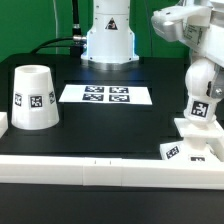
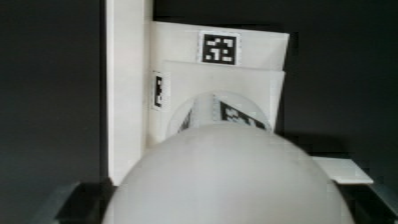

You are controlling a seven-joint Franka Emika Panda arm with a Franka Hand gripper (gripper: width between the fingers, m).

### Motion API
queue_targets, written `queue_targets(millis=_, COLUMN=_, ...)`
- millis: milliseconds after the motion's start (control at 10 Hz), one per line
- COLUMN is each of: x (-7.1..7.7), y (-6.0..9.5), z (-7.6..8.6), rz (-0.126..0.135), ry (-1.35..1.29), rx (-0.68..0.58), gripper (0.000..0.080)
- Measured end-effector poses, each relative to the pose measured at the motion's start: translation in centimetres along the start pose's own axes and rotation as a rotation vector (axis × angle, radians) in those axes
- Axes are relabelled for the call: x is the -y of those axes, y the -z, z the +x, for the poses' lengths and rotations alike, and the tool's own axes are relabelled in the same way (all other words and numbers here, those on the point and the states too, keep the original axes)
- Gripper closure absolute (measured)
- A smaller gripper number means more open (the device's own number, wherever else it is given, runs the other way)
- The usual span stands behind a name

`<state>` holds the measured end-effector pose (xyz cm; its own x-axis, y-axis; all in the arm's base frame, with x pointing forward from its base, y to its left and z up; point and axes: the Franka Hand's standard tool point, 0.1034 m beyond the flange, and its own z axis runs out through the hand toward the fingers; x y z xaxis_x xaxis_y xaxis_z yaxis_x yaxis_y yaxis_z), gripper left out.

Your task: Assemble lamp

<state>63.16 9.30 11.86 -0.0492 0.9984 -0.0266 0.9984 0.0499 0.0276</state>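
My gripper [image 1: 203, 80] is shut on the white bulb [image 1: 199, 106] and holds it upright over the flat square base [image 1: 187, 143] at the exterior view's right. The bulb's lower end is at the base's middle; I cannot tell if it is seated. In the wrist view the rounded bulb [image 2: 222, 165] fills the foreground between my fingers [image 2: 361, 172], with the tagged base [image 2: 221, 52] beyond it. The large tapered shade [image 1: 33, 97] stands mouth down at the exterior view's left, far from the gripper.
The marker board [image 1: 105, 95] lies flat in the middle of the black table. A white rail [image 1: 90, 167] runs along the table's front edge, and a white wall [image 2: 125, 90] lies beside the base. The robot's white pedestal [image 1: 108, 40] stands behind.
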Motion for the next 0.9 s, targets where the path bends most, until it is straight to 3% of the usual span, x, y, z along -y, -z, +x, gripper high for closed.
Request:
queue_targets(millis=100, x=0.0, y=0.0, z=0.0, rz=0.000, ry=-0.034, rx=0.000, gripper=0.0223)
queue_targets(millis=200, x=0.3, y=0.0, z=-0.4, rz=0.026, ry=-0.067, rx=0.002, gripper=0.0223)
queue_targets(millis=500, x=0.6, y=-0.1, z=-1.4, rz=0.068, ry=-0.365, rx=-0.010, gripper=0.0223)
queue_targets(millis=900, x=0.5, y=-0.1, z=-1.5, rz=0.069, ry=-0.663, rx=-0.001, gripper=0.0222)
